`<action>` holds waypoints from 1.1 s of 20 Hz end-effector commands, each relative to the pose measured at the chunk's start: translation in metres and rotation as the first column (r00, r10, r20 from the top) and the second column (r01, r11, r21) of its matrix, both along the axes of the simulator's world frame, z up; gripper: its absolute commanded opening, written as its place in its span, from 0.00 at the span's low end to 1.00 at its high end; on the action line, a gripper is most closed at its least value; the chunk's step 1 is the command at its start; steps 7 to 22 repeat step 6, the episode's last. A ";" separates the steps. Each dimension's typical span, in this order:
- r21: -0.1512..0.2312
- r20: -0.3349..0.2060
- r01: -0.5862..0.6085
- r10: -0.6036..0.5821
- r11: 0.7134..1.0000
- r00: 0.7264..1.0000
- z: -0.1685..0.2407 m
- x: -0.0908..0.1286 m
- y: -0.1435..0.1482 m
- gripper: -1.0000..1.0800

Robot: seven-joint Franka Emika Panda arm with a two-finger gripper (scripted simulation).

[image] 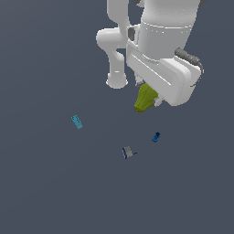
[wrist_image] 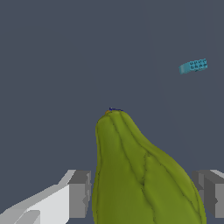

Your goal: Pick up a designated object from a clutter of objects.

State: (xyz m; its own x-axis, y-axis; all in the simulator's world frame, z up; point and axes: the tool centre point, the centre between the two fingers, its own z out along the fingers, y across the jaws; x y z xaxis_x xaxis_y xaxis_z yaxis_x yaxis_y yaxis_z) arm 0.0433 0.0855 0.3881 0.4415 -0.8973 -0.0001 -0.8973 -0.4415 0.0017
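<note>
The designated object, an olive-green ribbed, tapered lump (image: 145, 98), hangs below the white hand, raised off the grey floor. My gripper (image: 149, 97) is shut on it, and the fingertips show on either side of it in the exterior view. In the wrist view the lump (wrist_image: 140, 175) fills the space between the two grey fingers (wrist_image: 79, 194), pressed by both. The rest of the clutter of objects lies on the floor: a light-blue flat block (image: 77, 121) (wrist_image: 193, 66), a dark-blue cylinder (image: 156, 136) and a grey-and-navy boxy piece (image: 128, 152).
The white arm (image: 151, 41) stands at the back of the exterior view, its base (image: 117, 81) behind the lifted lump. The floor is a plain dark grey surface (image: 55, 192).
</note>
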 end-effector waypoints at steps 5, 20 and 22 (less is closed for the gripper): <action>0.001 0.002 0.000 0.000 1.000 1.000 0.010 0.004 0.005 0.00; 0.001 0.002 0.000 0.000 1.000 1.000 0.010 0.004 0.006 0.00; 0.001 0.002 0.000 0.000 1.000 1.000 0.010 0.004 0.006 0.00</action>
